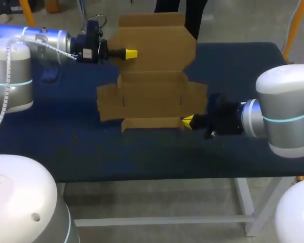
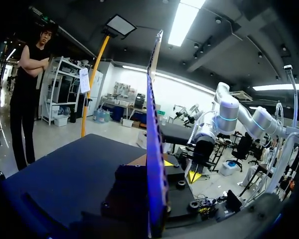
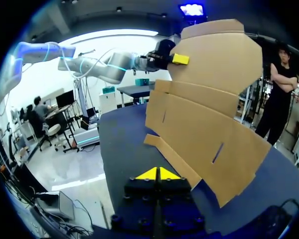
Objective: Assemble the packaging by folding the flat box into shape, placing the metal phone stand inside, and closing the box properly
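Observation:
The flat brown cardboard box [image 1: 152,93] lies unfolded at the middle of the dark blue table [image 1: 66,147], its far lid panel raised off the cloth. My left gripper [image 1: 130,53] is shut on that raised panel's left edge. In the left wrist view the cardboard [image 2: 154,124] runs edge-on between its fingers [image 2: 167,162]. My right gripper [image 1: 187,121] is shut at the box's front right corner, its tips [image 3: 158,174] pressed together with nothing between them, beside the front flap [image 3: 172,157]. No metal phone stand shows in any view.
Bare blue cloth spreads to the left of the box and in front of it, up to the table's near edge [image 1: 142,177]. My right arm's body [image 1: 283,116] takes up the table's right side.

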### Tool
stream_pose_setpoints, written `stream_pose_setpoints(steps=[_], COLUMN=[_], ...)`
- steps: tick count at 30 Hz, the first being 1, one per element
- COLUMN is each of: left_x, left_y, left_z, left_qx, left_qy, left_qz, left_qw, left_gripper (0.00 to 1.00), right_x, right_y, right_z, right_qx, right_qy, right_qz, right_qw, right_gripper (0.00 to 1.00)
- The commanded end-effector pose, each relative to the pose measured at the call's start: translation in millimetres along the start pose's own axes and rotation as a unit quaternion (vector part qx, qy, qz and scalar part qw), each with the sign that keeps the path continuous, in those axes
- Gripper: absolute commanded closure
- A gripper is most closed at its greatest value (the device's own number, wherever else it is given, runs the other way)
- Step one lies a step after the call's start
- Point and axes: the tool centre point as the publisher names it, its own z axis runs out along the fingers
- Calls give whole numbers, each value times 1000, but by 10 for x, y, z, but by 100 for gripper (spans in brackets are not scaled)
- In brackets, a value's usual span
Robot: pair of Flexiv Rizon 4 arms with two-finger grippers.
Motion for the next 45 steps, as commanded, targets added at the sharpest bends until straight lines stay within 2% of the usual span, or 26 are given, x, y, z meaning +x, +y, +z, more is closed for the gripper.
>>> stream_pose_setpoints(steps=[1,14,16,32,40,45], left_x=[-71,-95,-86,-72,-80,-80], left_y=[38,98,105,218,227,227], left_z=[-31,-35,-27,17,5,5], left_qx=[3,1,-1,-10,-12,-12], left_qy=[8,10,10,8,5,5], left_qz=[-2,5,9,34,36,36], left_qw=[1000,1000,1000,999,999,999], left_gripper=[100,100,100,100,100,100], right_x=[36,79,78,78,231,207], right_y=[-8,-16,-17,-17,-109,-217], right_z=[48,170,215,215,440,664], right_qx=[-1,-4,9,9,-22,-32], right_qy=[-5,-11,-9,-9,-16,-26], right_qz=[0,8,22,22,-1,18], right_qw=[1000,1000,1000,1000,1000,999], right_gripper=[100,100,100,100,100,100])
